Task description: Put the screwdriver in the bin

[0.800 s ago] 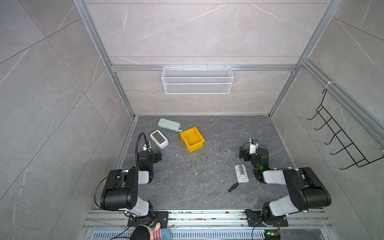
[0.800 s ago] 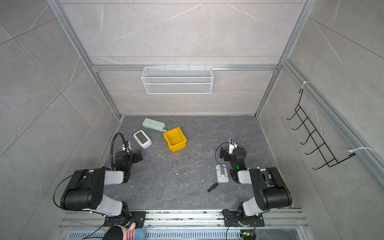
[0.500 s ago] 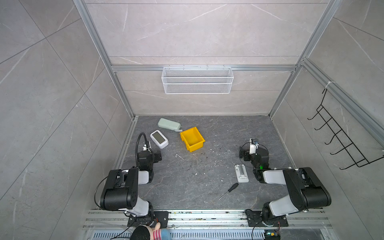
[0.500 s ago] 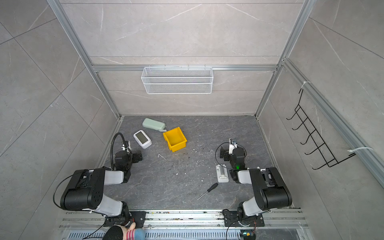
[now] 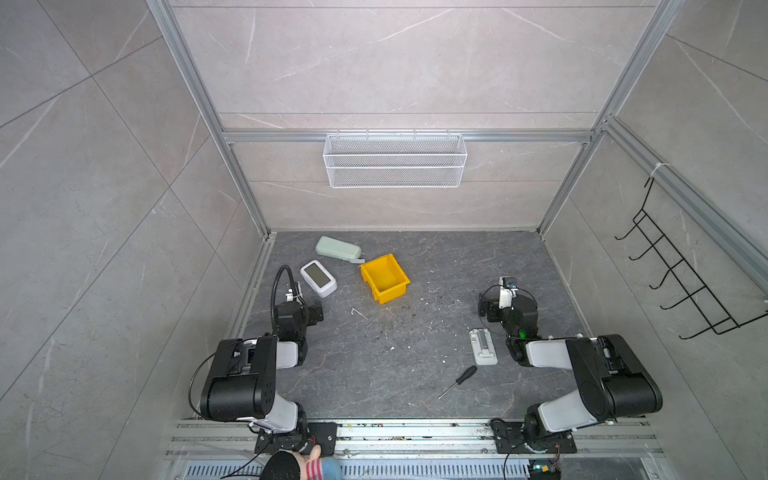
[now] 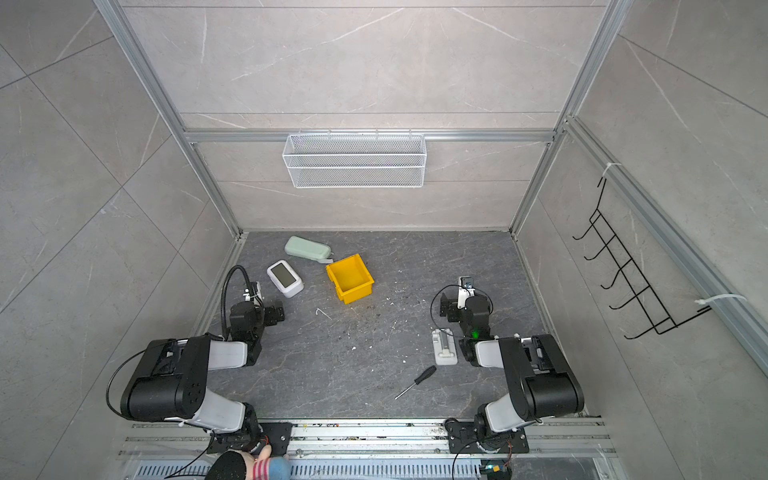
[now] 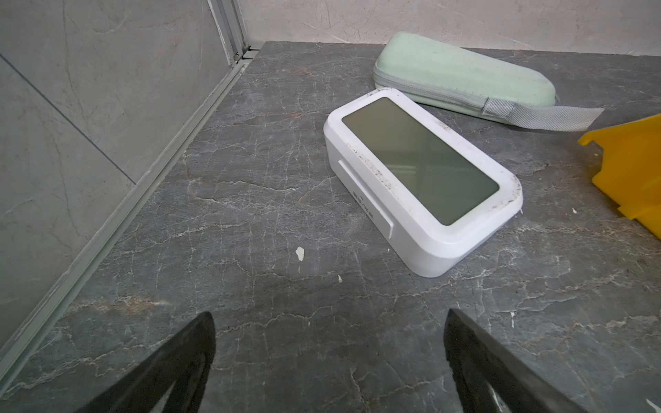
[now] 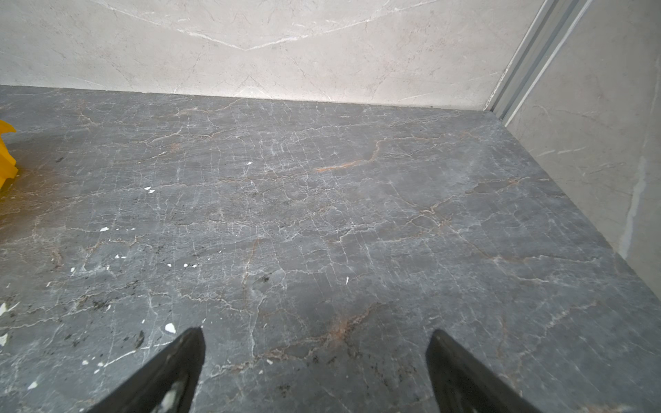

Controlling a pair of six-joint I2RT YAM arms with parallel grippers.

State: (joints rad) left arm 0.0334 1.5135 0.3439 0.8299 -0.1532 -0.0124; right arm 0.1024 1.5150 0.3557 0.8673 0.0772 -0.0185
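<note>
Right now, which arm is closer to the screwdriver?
Right. The screwdriver lies close beside the right arm, toward the middle; the left arm sits well away on the opposite side.

Robot lab cell: aluminium frame, tiled walls.

Pale green case, white clock — face up, wire basket, black hook rack

Your left arm and right arm both sit folded low, elbows back, wrists reaching forward. Your left gripper and right gripper have jaws spread wide, empty.
</note>
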